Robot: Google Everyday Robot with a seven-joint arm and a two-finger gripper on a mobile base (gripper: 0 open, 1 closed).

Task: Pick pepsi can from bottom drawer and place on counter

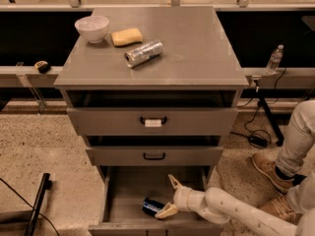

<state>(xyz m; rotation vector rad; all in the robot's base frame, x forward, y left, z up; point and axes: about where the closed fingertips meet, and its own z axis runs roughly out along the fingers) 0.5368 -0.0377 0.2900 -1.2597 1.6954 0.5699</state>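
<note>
Your cream two-finger pincer (170, 196) is hovering inside the deep grey metal bottom drawer (125, 193) — its fingers spread apart. The small dark-blue pepsi can (152, 206) is lying on its side near the drawer's front, just beside the lower finger.

I could read no text, even on the small dark-blue can (151, 206). My gripper (170, 196) hung spread inside the grey metal bottom drawer (125, 193).

Speckled floor (44, 141) is glinting under warm light around a grey drawer cabinet (197, 122).
A pale ledge (29, 73) is running behind, a cable (241, 134) trailing right; the gripper (170, 198) is hovering in the bottom drawer (128, 195).
</note>
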